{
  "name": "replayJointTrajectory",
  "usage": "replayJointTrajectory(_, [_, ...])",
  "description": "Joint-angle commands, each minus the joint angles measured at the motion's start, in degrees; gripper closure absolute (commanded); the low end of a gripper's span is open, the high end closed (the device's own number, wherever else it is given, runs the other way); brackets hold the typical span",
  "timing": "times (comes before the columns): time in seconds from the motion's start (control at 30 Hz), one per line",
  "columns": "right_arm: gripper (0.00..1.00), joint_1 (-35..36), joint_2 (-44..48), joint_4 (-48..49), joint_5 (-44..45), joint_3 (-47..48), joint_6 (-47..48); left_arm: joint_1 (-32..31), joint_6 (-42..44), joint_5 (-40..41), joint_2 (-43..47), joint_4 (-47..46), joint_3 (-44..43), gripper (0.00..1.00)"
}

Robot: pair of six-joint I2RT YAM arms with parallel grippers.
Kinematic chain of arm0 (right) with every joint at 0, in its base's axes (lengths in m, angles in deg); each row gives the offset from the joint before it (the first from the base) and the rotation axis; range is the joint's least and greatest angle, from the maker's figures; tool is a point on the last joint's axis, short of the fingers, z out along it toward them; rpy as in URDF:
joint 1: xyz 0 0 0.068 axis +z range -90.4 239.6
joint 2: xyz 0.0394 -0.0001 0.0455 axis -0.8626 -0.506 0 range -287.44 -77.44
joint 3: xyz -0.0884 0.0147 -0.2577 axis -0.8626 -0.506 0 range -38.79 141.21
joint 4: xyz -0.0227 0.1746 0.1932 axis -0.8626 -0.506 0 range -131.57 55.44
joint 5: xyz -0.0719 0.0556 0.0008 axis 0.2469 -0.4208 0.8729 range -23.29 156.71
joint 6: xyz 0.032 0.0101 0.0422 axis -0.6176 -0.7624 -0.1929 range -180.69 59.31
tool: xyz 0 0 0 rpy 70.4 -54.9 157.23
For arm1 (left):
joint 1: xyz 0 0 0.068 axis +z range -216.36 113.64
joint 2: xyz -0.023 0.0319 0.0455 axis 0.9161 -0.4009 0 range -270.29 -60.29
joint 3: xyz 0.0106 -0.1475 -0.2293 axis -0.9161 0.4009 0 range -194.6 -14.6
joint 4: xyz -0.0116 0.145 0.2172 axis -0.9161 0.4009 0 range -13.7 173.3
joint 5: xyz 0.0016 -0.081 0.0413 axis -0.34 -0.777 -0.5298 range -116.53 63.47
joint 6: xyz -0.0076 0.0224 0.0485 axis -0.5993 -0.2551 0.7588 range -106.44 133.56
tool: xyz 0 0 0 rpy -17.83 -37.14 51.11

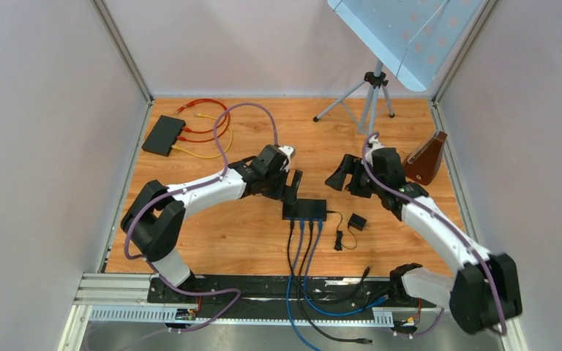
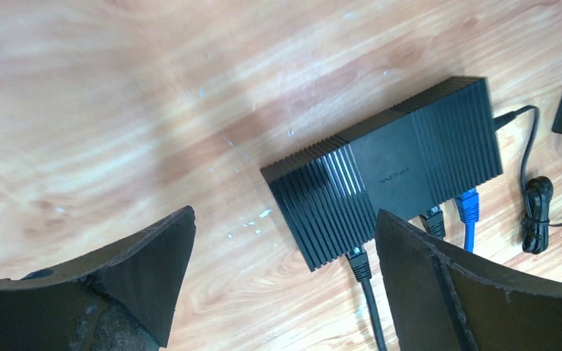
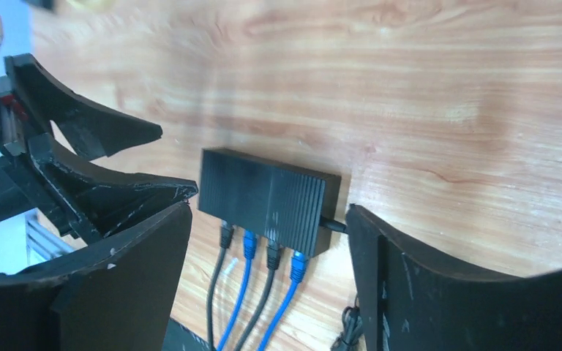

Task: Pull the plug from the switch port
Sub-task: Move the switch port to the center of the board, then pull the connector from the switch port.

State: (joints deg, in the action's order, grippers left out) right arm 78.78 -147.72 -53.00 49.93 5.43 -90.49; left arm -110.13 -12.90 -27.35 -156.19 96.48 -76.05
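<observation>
1. A light wooden table (image 1: 227, 241) carries everything. A pale light panel on a grey tripod (image 1: 369, 95) stands at its far edge.
2. My left gripper (image 2: 284, 218) hangs over the left end of the switch, fingers spread wide, with nothing between them.
3. My right gripper (image 3: 267, 212) hovers beyond the switch's right end, fingers also spread and empty.
4. The black ribbed switch box (image 1: 304, 209) lies flat at mid-table between my two grippers, ports facing my bases.
5. A second flat black box (image 1: 164, 135) trailing red and yellow cables (image 1: 205, 121) sits far left, and a brown wedge-shaped block (image 1: 426, 157) far right. Both are well apart from the switch.
6. A small black power adapter (image 1: 356, 221) and its coiled lead (image 1: 339, 239) lie just beside the switch's right end.
7. A row of four plugs (image 3: 272, 252) sits in the ports, on black, blue, black and blue cables. They sit side by side, with clear gaps between them.
</observation>
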Motion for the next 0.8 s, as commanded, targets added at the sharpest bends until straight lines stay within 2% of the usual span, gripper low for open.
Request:
replayJointTrajectory(0.0, [0.23,0.0,11.8,8.0,10.2,-9.0,-10.0,0.0,14.5,2.2,5.0,1.6,-5.2,0.00])
replayJointTrajectory(0.1, [0.32,-0.1,16.2,11.3,19.8,-14.3,-17.0,0.0,21.7,-2.1,7.2,-1.7,-4.2,0.00])
replayJointTrajectory(0.13, [0.32,-0.4,17.0,11.1,23.2,-15.0,-19.3,0.0,24.8,-3.7,8.3,-3.6,-3.9,0.00])
replayJointTrajectory(0.2, [0.19,-2.0,18.3,9.2,24.2,-15.5,-19.5,0.0,29.4,-6.7,9.5,-6.7,-2.7,0.00])
replayJointTrajectory(0.23, [0.15,-2.5,18.7,8.8,24.3,-15.6,-19.8,0.0,33.2,-8.1,9.9,-8.0,-1.1,0.00])
replayJointTrajectory(0.3, [0.16,-2.8,18.9,8.7,23.3,-15.9,-23.9,-0.1,36.1,-10.5,11.4,-12.4,1.4,0.00])
replayJointTrajectory(0.4, [0.08,-2.9,18.4,8.8,16.8,-17.2,-33.5,0.0,36.2,-10.9,13.3,-18.0,3.9,0.00])
replayJointTrajectory(0.53, [0.00,-1.8,17.4,14.9,7.3,-22.4,-47.4,0.0,35.7,-9.9,10.6,-15.0,1.9,0.00])
replayJointTrajectory(0.63, [0.03,0.4,16.6,16.8,8.4,-23.6,-49.3,0.5,33.8,-11.9,10.2,-12.0,-2.3,0.00])
replayJointTrajectory(0.77, [0.04,0.7,16.1,12.1,9.9,-22.0,-48.1,0.5,33.9,-14.3,15.2,-21.1,2.1,0.00])
